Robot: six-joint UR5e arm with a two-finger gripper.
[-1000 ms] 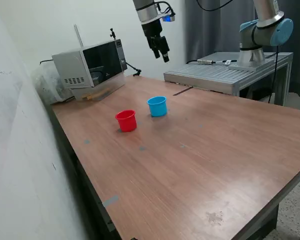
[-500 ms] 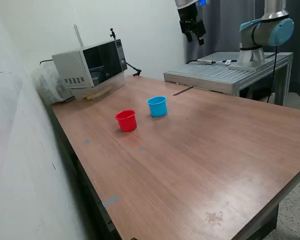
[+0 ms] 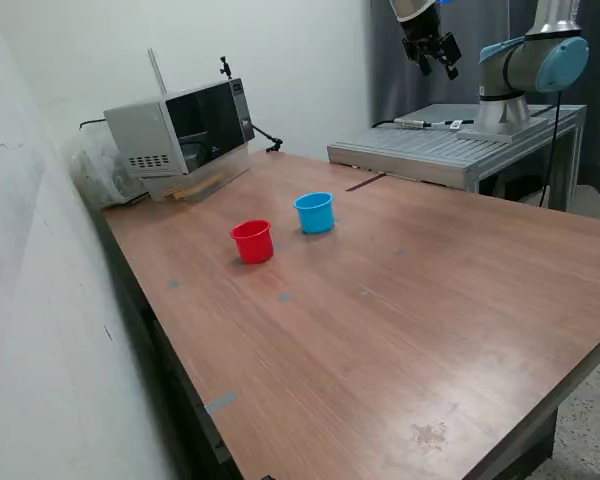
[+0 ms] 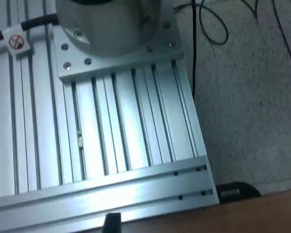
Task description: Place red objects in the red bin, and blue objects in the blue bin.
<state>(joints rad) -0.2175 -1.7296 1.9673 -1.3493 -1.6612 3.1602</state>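
The red cup point(image 3: 252, 241) and the light-blue cup point(image 3: 315, 212) stand upright side by side on the wooden table point(image 3: 400, 310), the blue one toward the exterior view's right. No red or dark blue cubes show in either view. My gripper point(image 3: 438, 62) hangs high above the metal stand at the back, far from both cups. Its jaws stand apart with nothing between them. In the wrist view one dark fingertip point(image 4: 111, 222) shows over the ribbed metal plate point(image 4: 116, 141).
A microwave point(image 3: 180, 135) sits at the table's back corner on the exterior view's left. The ribbed metal stand point(image 3: 430, 150) carries the arm's base point(image 3: 500, 110). Cables point(image 4: 218, 29) lie on the grey floor beside the stand.
The gripper has swung from above the back of the table toward the exterior view's right, ending over the metal stand. The cups have not moved.
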